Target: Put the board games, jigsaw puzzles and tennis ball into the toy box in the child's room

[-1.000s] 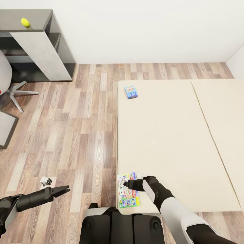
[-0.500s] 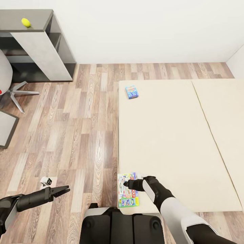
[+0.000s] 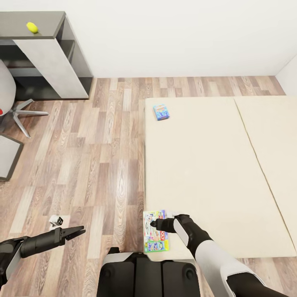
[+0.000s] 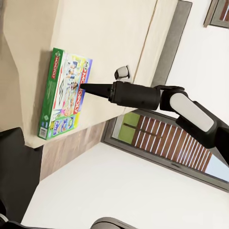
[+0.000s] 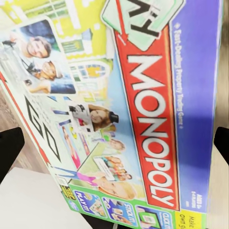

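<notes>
Early stage: Monopoly board game [image 3: 156,231] and smaller blue game [image 3: 160,111] on bed [image 3: 206,173], tennis ball [image 3: 31,27] at 10 o'clock unboxed; right gripper [image 3: 154,224] poised over Monopoly, jaws apart, left gripper [image 3: 79,231] jaws apart.

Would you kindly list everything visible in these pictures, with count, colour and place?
Monopoly box: one, green-edged, colourful, near corner of the bed, overhanging its edge.
Small board game: one, blue-teal, far corner of the bed.
Bed: one, beige mattress, on the right.
Tennis ball: one, yellow-green, on the dark cabinet top.
Cabinet: one, dark grey with a pale panel, far left by the wall.
Chair: one, pale grey, at the left edge.
Floor: wood planks.
Left gripper: black, over the floor, fingers apart.
Right gripper: black, over the Monopoly box, fingers apart in the wrist view.
</notes>
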### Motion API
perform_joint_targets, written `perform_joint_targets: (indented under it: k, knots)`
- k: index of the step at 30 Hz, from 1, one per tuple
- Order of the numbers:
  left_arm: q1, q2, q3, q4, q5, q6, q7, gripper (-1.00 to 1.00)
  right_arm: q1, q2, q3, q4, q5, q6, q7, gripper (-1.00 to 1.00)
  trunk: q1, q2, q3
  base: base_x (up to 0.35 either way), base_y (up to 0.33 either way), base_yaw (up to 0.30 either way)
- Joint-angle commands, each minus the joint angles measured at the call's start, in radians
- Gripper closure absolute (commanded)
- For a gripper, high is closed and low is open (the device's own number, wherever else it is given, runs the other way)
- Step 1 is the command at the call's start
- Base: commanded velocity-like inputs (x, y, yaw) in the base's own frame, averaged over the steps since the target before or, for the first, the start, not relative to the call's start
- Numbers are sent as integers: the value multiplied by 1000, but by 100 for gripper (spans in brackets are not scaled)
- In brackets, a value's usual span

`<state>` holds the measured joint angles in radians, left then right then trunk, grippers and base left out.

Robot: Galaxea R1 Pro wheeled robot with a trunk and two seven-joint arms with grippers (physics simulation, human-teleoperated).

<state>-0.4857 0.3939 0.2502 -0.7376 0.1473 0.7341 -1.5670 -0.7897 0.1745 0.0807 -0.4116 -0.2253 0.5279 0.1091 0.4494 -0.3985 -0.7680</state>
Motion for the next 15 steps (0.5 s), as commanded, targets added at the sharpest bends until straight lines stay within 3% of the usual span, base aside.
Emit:
perform_joint_targets:
  k: [1, 15]
  knots:
    - [0, 0, 0, 0, 0, 10, -4, -100, 0, 0, 2, -1, -5, 4, -2, -100, 1, -2, -1, 0, 48, 0]
    - [0, 0, 0, 0, 0, 10, -4, -100, 0, 0, 2, -1, -6, 4, -2, -100, 1, -2, -1, 0, 6, 0]
